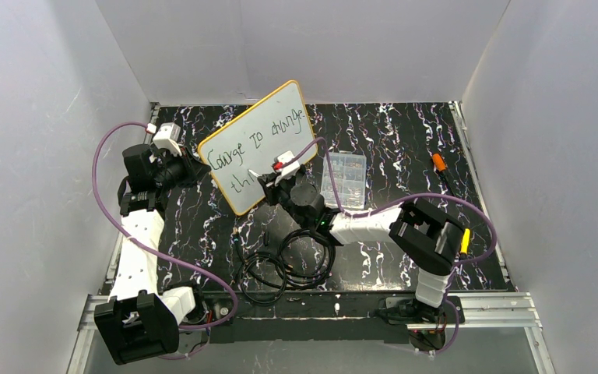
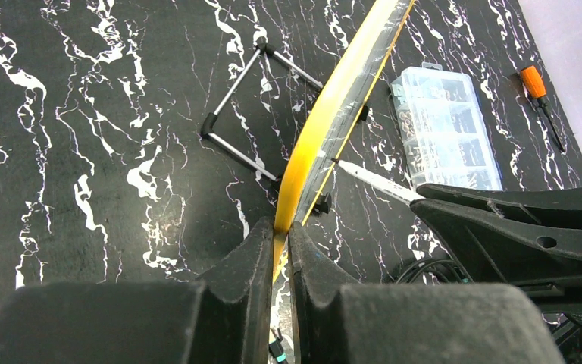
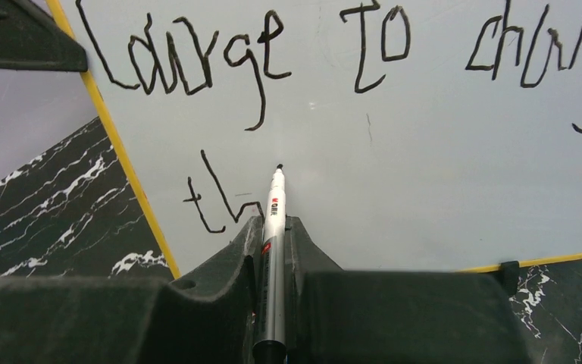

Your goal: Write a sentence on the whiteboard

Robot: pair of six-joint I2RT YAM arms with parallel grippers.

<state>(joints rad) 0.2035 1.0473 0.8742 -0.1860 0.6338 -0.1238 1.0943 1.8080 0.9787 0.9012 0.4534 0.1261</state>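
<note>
Right gripper (image 3: 273,225) clamps a marker (image 3: 275,197), its tip on the tilted whiteboard (image 1: 257,148) at far left, beside "th" of the sentence (image 3: 273,49); left gripper (image 2: 279,229) pinches the left rim. Light, even pressure should suit the next strokes.

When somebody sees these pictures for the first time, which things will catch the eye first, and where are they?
The white rectangular board with a yellow-orange rim stands tilted at the back left of the black marbled table, its edge clamped in the left pincer. Across it runs dark handwritten lettering in two lines, and the right pincer holds a silver marker pen with its tip by the short second line.
</note>
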